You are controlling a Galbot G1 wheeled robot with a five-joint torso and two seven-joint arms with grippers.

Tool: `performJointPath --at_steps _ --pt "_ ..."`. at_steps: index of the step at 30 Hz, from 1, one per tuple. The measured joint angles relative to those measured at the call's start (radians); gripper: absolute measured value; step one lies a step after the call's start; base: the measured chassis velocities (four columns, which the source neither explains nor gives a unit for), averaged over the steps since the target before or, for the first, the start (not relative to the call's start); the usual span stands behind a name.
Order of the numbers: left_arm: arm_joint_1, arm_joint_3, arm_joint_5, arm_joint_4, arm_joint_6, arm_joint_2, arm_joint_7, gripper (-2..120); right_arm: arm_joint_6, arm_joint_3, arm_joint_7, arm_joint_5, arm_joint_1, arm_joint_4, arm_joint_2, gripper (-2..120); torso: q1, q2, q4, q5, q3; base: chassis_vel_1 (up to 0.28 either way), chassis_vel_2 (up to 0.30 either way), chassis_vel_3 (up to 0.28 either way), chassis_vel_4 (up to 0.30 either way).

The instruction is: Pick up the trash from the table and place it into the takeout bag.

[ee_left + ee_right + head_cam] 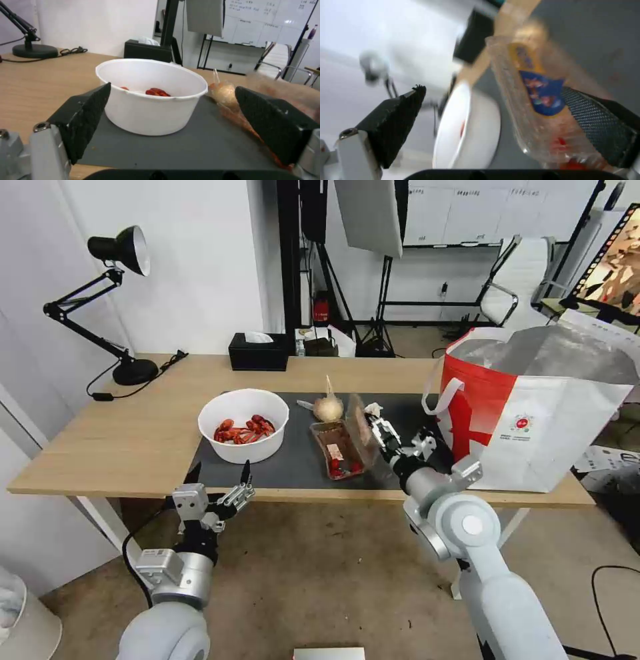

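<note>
Right gripper (377,428) reaches over the dark grey mat (300,463) at the clear hinged plastic tray (341,445), its fingers spread apart; in the right wrist view one finger (600,127) lies against the tray's raised lid, the other stands clear, and the tray is not gripped. Red scraps lie in the tray's base. Left gripper (220,481) hovers at the near edge of the light-wood table (107,433), jaws wide open and empty, facing the white bowl of red crayfish shells (244,425) on the mat. Behind the tray stands the tan onion-shaped bundle (328,407), with a crumpled white tissue (373,409) near it. At the table's right end, the red-and-white takeout bag (533,407) stands open, foil lining showing. A black tissue box (259,352) and a black desk lamp (113,300) sit at the far side.
</note>
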Motion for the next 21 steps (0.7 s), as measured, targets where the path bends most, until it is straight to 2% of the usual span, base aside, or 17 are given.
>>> performJointPath --at_steps 1,2,3,7,14,15,18,19,20,21 --pt "0.001 0.000 0.001 0.000 -0.001 0.000 0.000 100 -0.072 -0.026 0.034 0.017 0.034 -0.014 -0.007 100 0.000 0.000 0.0001 0.0000 0.000 0.000 0.000 0.000 0.000" --pt "0.001 -0.001 0.001 0.000 -0.002 0.000 0.000 100 -0.098 -0.042 0.076 0.028 0.055 -0.028 -0.005 100 0.000 0.000 0.0002 0.0000 0.000 0.000 0.000 0.000 0.000" --pt "0.001 -0.001 0.001 0.000 -0.002 0.000 0.000 100 -0.098 -0.042 0.076 0.028 0.055 -0.028 -0.005 100 0.000 0.000 0.0002 0.0000 0.000 0.000 0.000 0.000 0.000" --pt "0.006 -0.004 0.007 0.001 -0.002 -0.004 0.000 100 -0.123 -0.072 0.211 0.085 0.110 -0.104 0.035 100 0.000 0.000 0.0004 0.0001 0.000 0.000 0.000 0.000 0.000" --pt "0.009 -0.010 0.010 -0.004 -0.004 -0.008 0.000 100 -0.104 -0.067 0.226 0.107 0.107 -0.101 0.043 100 0.000 0.000 0.0001 0.0002 0.000 0.000 0.000 0.000 0.000" --pt "0.009 -0.013 0.009 -0.005 -0.005 -0.006 0.000 100 -0.099 -0.067 0.210 0.107 0.108 -0.096 0.039 100 0.000 0.000 0.0001 0.0002 0.000 0.000 0.000 0.000 0.000" --pt "0.003 -0.017 0.004 -0.005 -0.006 -0.002 0.000 100 -0.085 -0.075 0.057 0.050 0.149 -0.078 0.000 100 0.000 0.000 0.0000 0.0002 0.000 0.000 0.000 0.000 0.000" --pt "0.003 -0.017 0.004 -0.005 -0.006 -0.002 0.000 100 -0.085 -0.075 0.057 0.050 0.149 -0.078 0.000 100 0.000 0.000 0.0000 0.0002 0.000 0.000 0.000 0.000 0.000" --pt "0.001 -0.017 0.003 -0.005 -0.006 -0.001 -0.001 100 -0.088 -0.086 0.022 0.021 0.171 -0.077 -0.019 99 0.000 0.000 0.0000 0.0003 0.000 0.000 0.000 0.000 0.000" --pt "-0.001 -0.018 0.001 -0.004 -0.006 -0.001 0.000 100 -0.098 -0.124 -0.052 -0.076 0.222 -0.089 -0.059 97 0.000 0.000 0.0000 0.0005 0.000 0.000 0.000 0.000 0.000"
